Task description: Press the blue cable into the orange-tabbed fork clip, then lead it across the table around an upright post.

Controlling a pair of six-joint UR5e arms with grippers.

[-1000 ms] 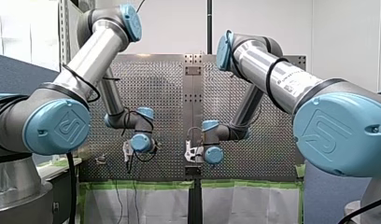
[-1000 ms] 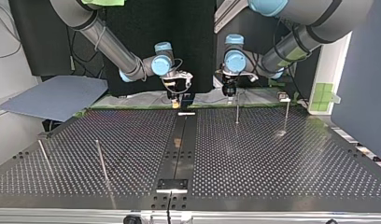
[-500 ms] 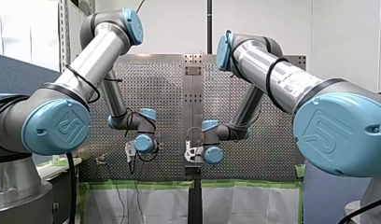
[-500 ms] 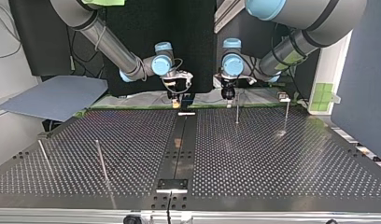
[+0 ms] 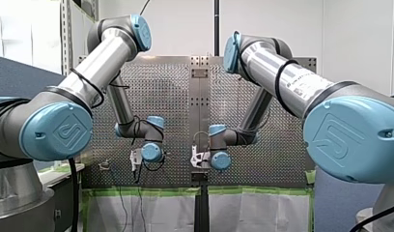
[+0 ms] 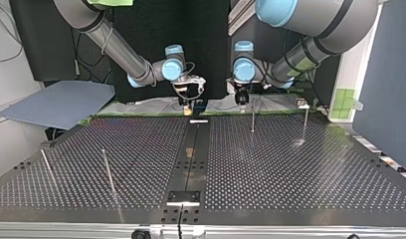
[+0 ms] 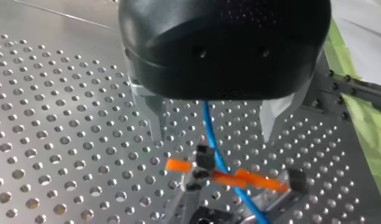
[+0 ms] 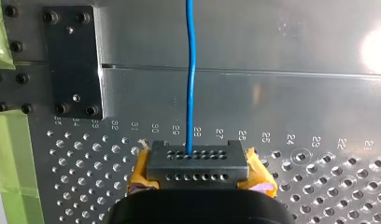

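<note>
Clamps the grey holed block on the end of the blue cable [image 8: 192, 70] between the yellow pads [image 8: 138, 175] of my right gripper [image 8: 193, 156], sending its length straight ahead over the perforated table [image 8: 319, 177]. Holds the metal fingers [image 7: 153, 116] of my left gripper [image 7: 214, 126] spread wide, orange-tabbed fork clip [image 7: 226, 178] just ahead, with the cable lying slantwise across the tabs

Seen from the top view, both arms reach to the far edge of the table [image 6: 290, 174]. My right gripper [image 6: 190, 103] hangs over the far end of the middle strip [image 6: 191, 149]. My left gripper [image 6: 242, 99] is near it, toward that view's right. A post [image 6: 253, 118] stands just beside my left gripper, and a second post [image 6: 305, 124] stands further right. A third post [image 6: 107, 172] and a fourth post [image 6: 46, 167] stand at the view's left, nearer its bottom edge.

The cable [image 7: 211, 135] runs between my left gripper's spread fingers [image 7: 153, 114] and across the fork clip [image 7: 226, 178] under them. My right gripper pinches the holed block on the end of the cable, which leads straight ahead.
</note>
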